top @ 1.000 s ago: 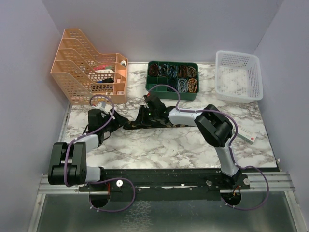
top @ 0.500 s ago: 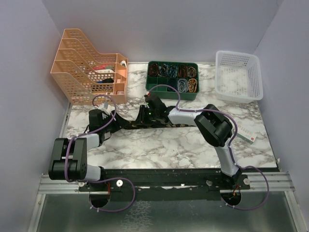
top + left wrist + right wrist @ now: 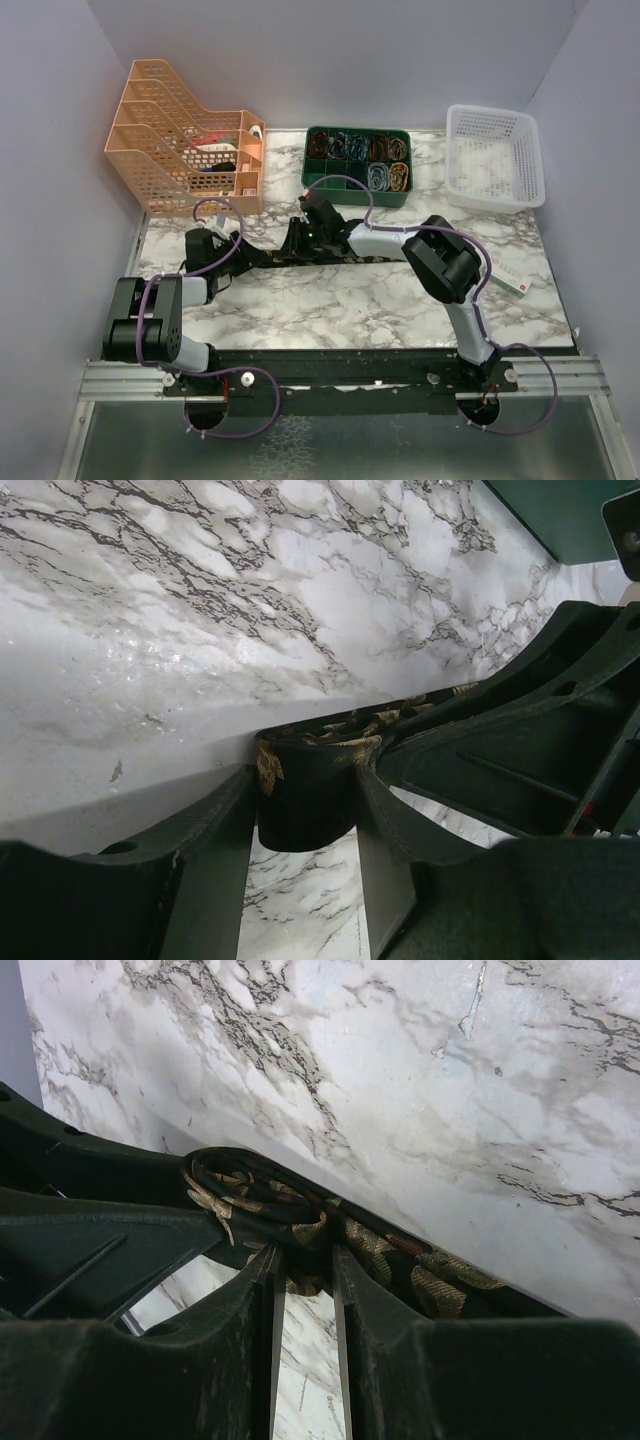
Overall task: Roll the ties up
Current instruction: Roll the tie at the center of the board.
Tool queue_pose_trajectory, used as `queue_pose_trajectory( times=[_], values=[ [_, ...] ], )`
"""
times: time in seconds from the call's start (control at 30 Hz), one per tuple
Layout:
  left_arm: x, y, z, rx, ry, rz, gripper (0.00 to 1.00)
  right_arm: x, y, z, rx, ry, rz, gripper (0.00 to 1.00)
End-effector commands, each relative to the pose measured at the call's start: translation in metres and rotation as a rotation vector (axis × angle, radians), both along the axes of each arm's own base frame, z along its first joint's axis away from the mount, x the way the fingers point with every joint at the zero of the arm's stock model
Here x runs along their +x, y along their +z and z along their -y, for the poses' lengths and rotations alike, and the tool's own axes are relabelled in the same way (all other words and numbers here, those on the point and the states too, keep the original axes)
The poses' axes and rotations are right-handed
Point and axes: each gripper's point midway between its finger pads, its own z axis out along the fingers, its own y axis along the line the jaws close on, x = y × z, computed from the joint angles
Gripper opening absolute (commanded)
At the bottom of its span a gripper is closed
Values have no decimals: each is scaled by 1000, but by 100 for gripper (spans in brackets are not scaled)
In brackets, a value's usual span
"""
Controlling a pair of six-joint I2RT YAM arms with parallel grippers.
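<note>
The black tie with tan-gold flecks [image 3: 352, 260] lies across the middle of the marble table, its left part rolled up. My left gripper [image 3: 243, 256] is closing on the rolled end; in the left wrist view [image 3: 307, 780] the dark roll [image 3: 305, 815] sits between both fingers. My right gripper [image 3: 293, 243] is shut on the tie just to the right; in the right wrist view [image 3: 303, 1255] its fingers pinch the flecked fabric [image 3: 425, 1282] beside the coiled layers. The two grippers are close together, nearly touching.
An orange mesh file rack [image 3: 185, 140] stands at the back left. A green compartment tray [image 3: 357, 165] of small items is at the back middle, and a white basket [image 3: 493, 157] at the back right. A small white card [image 3: 510, 282] lies at the right.
The left arm's elbow has swung back and slightly right while its gripper stays on the tie's rolled end, shifting slightly. The right arm has not visibly moved.
</note>
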Motion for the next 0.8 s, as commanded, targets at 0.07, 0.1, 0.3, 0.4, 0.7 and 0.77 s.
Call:
queue_pose_trajectory(
  times=[0.07, 0.1, 0.3, 0.4, 0.7, 0.77],
  values=[
    [-7, 1, 9, -41, -40, 17, 49, -1, -24, 9, -58, -12, -46, 30],
    [-7, 1, 9, -43, -41, 18, 50, -2, -24, 9, -58, -11, -47, 31],
    [-9, -4, 11, -64, -39, -1, 49, -2, -26, 9, -58, -9, -49, 31],
    [-11, -7, 10, -63, -34, -6, 47, -2, -26, 9, -57, -7, -51, 31],
    [-7, -3, 9, -65, -22, 3, 28, -3, -22, 7, -48, 3, -49, 31],
    [-5, 1, 9, -67, -18, 16, 21, -4, -20, 6, -41, 10, -47, 31]
  ],
)
